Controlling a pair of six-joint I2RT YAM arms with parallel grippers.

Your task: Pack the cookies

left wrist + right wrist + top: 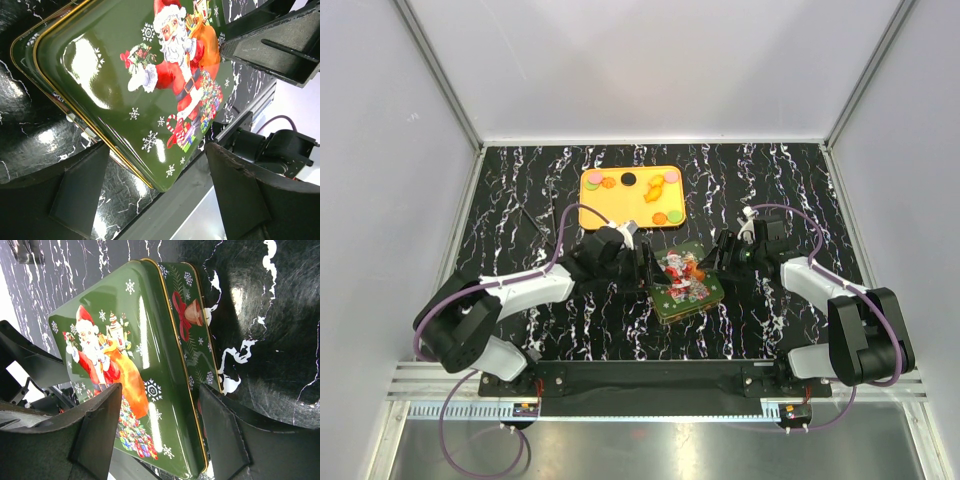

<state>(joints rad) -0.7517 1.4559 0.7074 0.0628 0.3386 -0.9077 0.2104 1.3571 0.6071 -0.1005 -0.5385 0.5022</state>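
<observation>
As laid out on the black marbled bench [770, 180]: orange tray [588, 215] by the far edge, middle. Green Santa tin [685, 285] mid-bench, just nearer than the tray, picture side up. Left gripper [645, 270] at the tin's left side, fingers released, spread clear of its corner. Right gripper [718, 258] at the tin's far right corner, fingers spread astride it; cannot tell whether grasping. Cookies [660, 215] loose on the tray, mixed colours, one black.

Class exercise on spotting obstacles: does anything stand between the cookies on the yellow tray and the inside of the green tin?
Yes: the Santa lid sits on the tin, closing it off from the cookies on the yellow tray. The left gripper and right gripper flank it, jaws open.
</observation>
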